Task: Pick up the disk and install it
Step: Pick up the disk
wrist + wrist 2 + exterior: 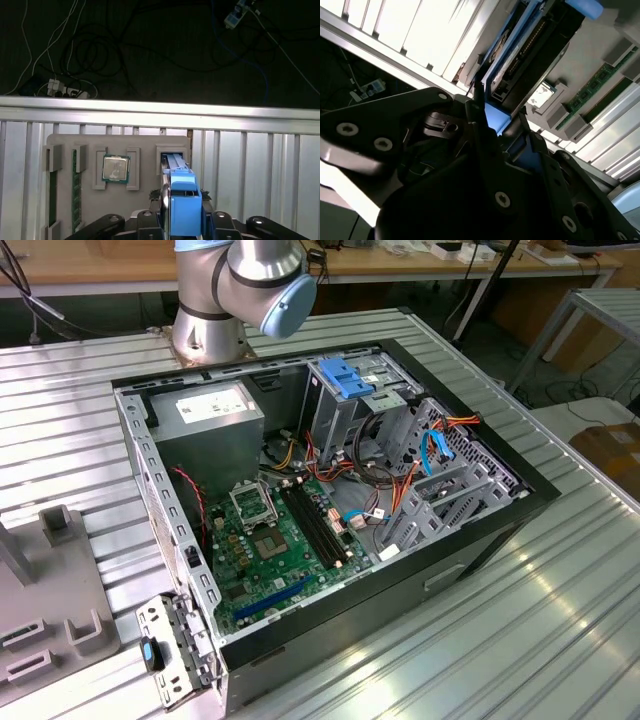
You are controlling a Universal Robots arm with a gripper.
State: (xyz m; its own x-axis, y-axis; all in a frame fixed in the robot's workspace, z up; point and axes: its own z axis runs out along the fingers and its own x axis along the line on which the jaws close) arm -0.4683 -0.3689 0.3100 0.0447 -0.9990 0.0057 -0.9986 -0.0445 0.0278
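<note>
the arm [262, 275] rises from its base [205, 335] and bends off the exterior view's top. in the first wrist view the gripper [183, 212] points downward, its fingers [163, 197] closing on both sides of the disk [182, 187].

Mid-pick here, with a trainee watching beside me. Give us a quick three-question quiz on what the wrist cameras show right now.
1. True or false: the disk lies flat on the grey holder.
2. Which part sits in the holder pocket beside the disk? A) processor chip B) fan C) screwdriver
3. Fill in: the gripper is closing on the disk's ____ frame.
Key: 1 false, it stands on edge in a slot; 2 A; 3 blue.
</note>
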